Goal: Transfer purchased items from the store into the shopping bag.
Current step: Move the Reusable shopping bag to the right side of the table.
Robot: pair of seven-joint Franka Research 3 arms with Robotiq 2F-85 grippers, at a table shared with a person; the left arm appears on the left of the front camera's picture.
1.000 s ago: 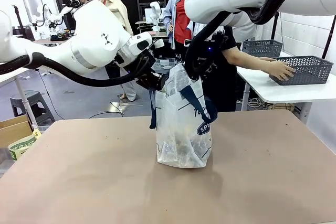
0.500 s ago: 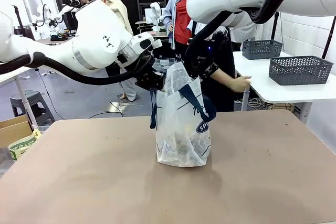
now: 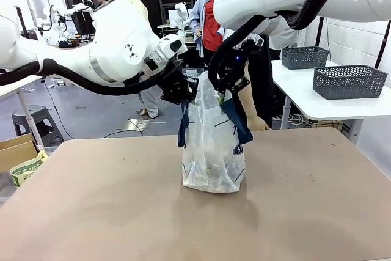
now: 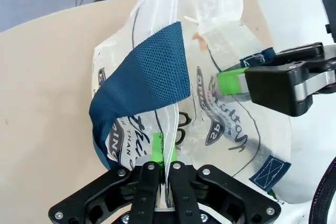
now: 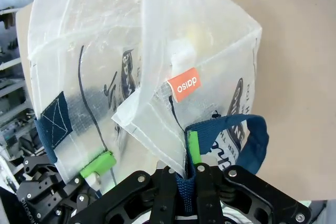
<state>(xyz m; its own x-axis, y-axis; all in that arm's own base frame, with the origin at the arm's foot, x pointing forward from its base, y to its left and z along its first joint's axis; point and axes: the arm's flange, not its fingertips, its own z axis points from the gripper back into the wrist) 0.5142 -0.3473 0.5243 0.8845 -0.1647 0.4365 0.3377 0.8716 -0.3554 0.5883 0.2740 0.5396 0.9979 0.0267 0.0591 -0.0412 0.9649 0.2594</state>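
The shopping bag [image 3: 212,145], clear plastic with navy straps and print, stands upright mid-table, its top pinched from both sides. My left gripper [image 3: 185,91] is shut on the bag's left rim; the left wrist view shows its green pads [image 4: 156,148] clamping the plastic beside a blue strap [image 4: 147,82]. My right gripper [image 3: 223,84] is shut on the right rim and strap [image 5: 185,162]. Purchased items [image 3: 211,172] show hazily through the bag's bottom, one pale yellow [image 5: 197,38]. The store [image 3: 349,82], a dark grey lattice basket, sits on the white side table.
A second grey basket [image 3: 304,57] stands farther back on the white side table [image 3: 317,107]. A person stands behind the bag, one hand [image 3: 259,125] hanging near the table's far edge. An orange tag [image 5: 185,85] hangs inside the bag. Bare brown tabletop [image 3: 91,200] surrounds the bag.
The person's arm drew back from the basket on the side table and now hangs by the table's far edge. Both grippers stayed shut on the bag, whose top has narrowed slightly.
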